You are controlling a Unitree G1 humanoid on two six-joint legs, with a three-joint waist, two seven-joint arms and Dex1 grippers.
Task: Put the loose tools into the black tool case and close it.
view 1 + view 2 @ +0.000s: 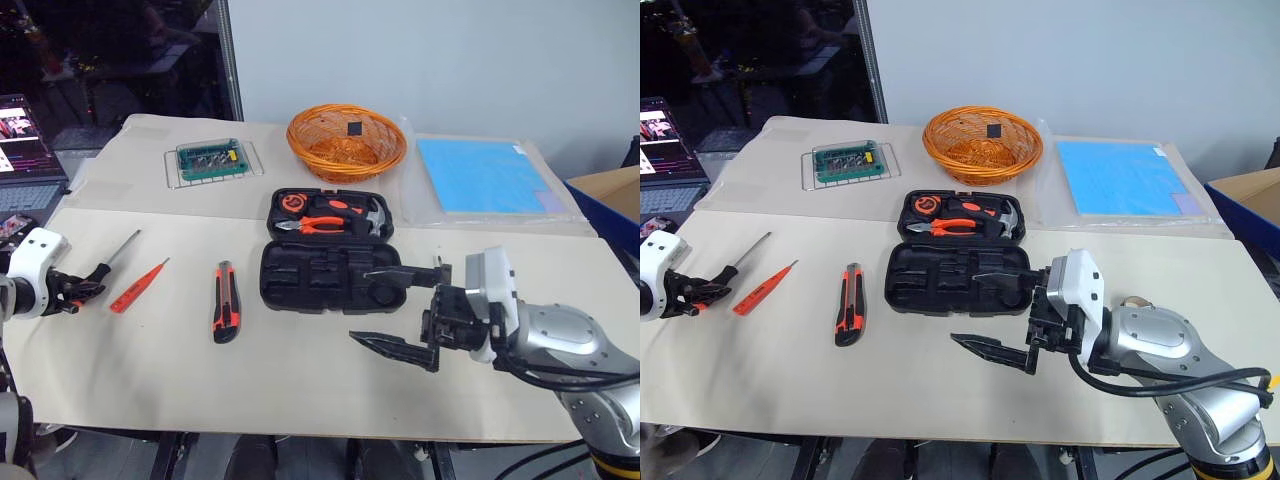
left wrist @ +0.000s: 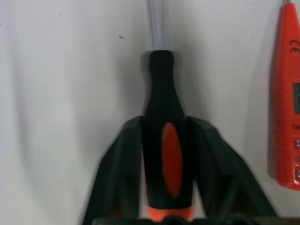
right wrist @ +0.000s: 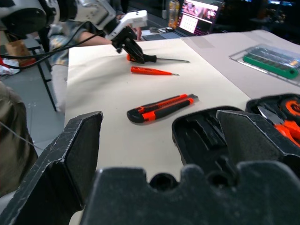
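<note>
Left gripper (image 2: 166, 154) clamped on screwdriver (image 2: 164, 140); right gripper (image 1: 400, 310) spread, empty; tester screwdriver (image 1: 138, 286), utility knife (image 1: 225, 315) left of open tool case (image 1: 330, 275); none of these tools stowed.

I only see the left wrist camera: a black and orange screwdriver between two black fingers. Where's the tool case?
Observer: The black tool case lies open in the middle of the table.
Operator: What's the other hand doing?
Observer: The right hand hovers open at the case's near right corner, holding nothing.
Operator: Any more tools to pick up?
Observer: A utility knife lies between the tester screwdriver and the case.
</note>
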